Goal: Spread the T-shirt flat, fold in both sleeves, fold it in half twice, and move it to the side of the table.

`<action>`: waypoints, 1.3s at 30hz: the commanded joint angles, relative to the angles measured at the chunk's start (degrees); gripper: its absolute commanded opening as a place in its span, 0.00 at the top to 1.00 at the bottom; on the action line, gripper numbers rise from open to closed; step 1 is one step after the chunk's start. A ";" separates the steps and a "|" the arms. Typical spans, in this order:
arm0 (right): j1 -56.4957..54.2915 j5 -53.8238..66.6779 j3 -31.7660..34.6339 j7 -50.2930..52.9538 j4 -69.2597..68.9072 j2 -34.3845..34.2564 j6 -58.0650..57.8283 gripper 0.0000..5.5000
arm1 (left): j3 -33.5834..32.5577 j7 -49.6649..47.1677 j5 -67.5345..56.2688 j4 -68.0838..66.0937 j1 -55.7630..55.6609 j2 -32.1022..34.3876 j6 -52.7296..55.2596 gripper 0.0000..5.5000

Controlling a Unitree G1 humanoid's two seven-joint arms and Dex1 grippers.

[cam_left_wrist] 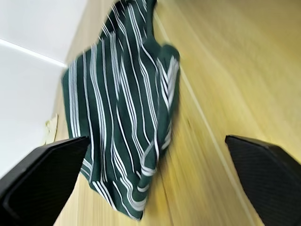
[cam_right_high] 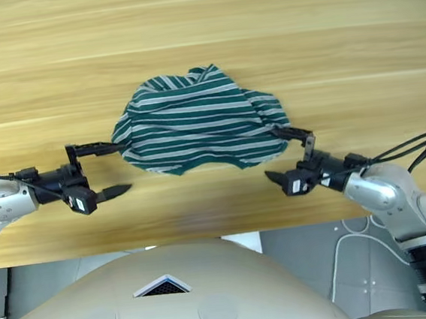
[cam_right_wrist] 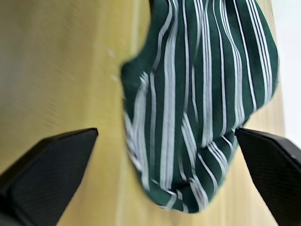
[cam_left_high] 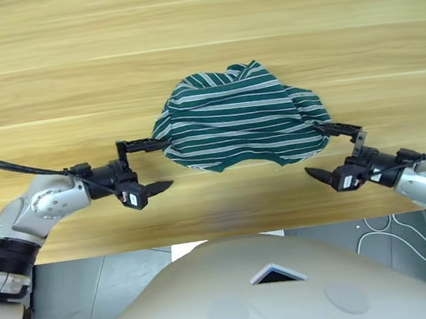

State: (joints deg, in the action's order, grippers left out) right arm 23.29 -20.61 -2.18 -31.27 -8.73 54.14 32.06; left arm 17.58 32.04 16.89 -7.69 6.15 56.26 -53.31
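**T-shirt crumpled, folding not begun**

The wooden desk [cam_left_high: 200, 25] carries the striped T-shirt [cam_left_high: 239, 119] as a bunched heap near its middle, not yet spread flat. The left jaws and right jaws stand spread, one at each side of the heap, pinching nothing. Spreading, sleeves, both folds and moving all remain.

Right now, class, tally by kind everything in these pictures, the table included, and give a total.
T-shirt, green striped: 1
Grippers, jaws open: 2, the left gripper and the right gripper
Wooden table: 1
Total: 4
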 commanded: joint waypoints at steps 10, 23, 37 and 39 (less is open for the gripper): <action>0.47 -5.40 -2.21 -0.09 4.74 -0.18 -5.08 0.26 | -1.06 0.26 3.41 -1.61 -1.11 -1.53 0.86 0.34; 0.07 -6.23 -2.91 0.76 6.10 0.14 -4.46 0.68 | -0.67 -1.33 6.28 -2.44 -3.78 -5.16 1.52 0.70; 0.51 -5.72 -3.27 1.74 5.32 0.33 -3.00 1.00 | -0.64 -1.54 7.41 -3.29 -5.26 -6.57 2.05 1.00; 0.21 -5.20 -2.81 2.03 5.26 0.41 -2.81 1.00 | -0.76 -1.67 7.05 -3.72 -5.28 -6.65 1.85 1.00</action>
State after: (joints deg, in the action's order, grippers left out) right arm 22.95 -24.84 -4.91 -28.66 -4.20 53.98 29.20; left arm 17.02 30.49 23.45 -10.88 1.99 49.81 -51.83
